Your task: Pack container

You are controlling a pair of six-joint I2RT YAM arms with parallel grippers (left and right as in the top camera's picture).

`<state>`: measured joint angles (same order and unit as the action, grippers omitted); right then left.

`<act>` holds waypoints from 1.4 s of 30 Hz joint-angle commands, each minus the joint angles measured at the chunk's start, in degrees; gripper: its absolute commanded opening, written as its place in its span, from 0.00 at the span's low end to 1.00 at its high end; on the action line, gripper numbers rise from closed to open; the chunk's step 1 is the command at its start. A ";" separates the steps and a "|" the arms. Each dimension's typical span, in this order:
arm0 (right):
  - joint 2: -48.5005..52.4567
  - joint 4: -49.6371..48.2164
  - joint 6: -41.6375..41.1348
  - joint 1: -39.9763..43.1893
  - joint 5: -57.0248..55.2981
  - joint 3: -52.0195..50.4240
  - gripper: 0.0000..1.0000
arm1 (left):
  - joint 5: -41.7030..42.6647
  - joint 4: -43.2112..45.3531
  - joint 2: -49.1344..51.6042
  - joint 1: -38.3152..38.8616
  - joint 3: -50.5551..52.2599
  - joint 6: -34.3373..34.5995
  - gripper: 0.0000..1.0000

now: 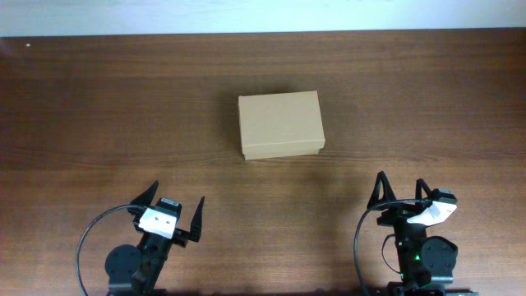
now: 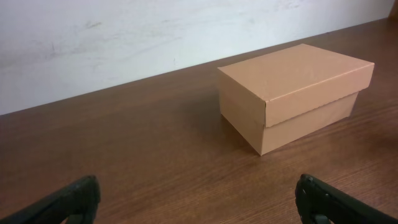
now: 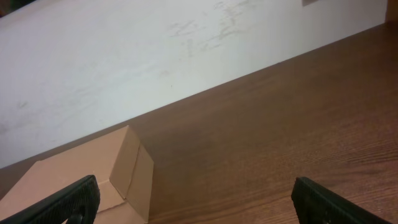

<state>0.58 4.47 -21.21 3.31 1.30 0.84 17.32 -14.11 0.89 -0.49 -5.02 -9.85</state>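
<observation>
The container [image 1: 280, 125] is a tan-brown cardboard box with its lid shut, standing on the wooden table a little behind the middle. It shows at the upper right in the left wrist view [image 2: 295, 93] and at the lower left in the right wrist view [image 3: 87, 177]. My left gripper [image 1: 173, 205] is open and empty near the front left, well short of the box; its jaws [image 2: 198, 199] frame bare table. My right gripper [image 1: 403, 196] is open and empty near the front right; its jaws [image 3: 196, 199] are spread wide. No tape rolls are in view.
The dark wooden table [image 1: 99, 115] runs back to a white wall [image 1: 263, 15]. Black cables [image 1: 90, 238] loop beside each arm base at the front edge.
</observation>
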 commanded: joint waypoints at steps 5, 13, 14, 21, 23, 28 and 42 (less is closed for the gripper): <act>-0.44 -0.02 -0.28 -0.35 -0.52 -0.55 0.99 | -0.85 4.33 -0.61 0.07 0.46 -0.13 1.00; -0.44 -0.02 -0.28 -0.35 -0.50 -0.55 0.99 | -10.12 0.39 -0.61 0.07 0.48 -0.13 0.99; -0.44 -0.02 -0.28 -0.35 -0.50 -0.55 0.99 | -11.93 0.35 -0.61 0.07 0.48 -0.11 1.00; -0.44 -0.02 -0.28 -0.35 -0.50 -0.55 0.99 | -12.66 -0.07 -0.59 0.07 0.48 -0.11 1.00; -0.44 -0.02 -0.28 -0.35 -0.52 -0.55 0.99 | -12.66 -0.07 -0.59 0.07 0.48 -0.11 1.00; -0.44 -0.02 -0.28 -0.35 -0.50 -0.55 0.99 | -12.66 -0.07 -0.59 0.07 0.48 -0.11 1.00; -0.44 -0.02 -0.28 -0.35 -0.50 -0.55 0.99 | -12.66 -0.04 -0.59 0.07 0.48 -0.11 1.00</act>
<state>0.58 4.47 -21.19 3.31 1.30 0.84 5.48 -14.00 0.84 -0.49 -4.82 -9.85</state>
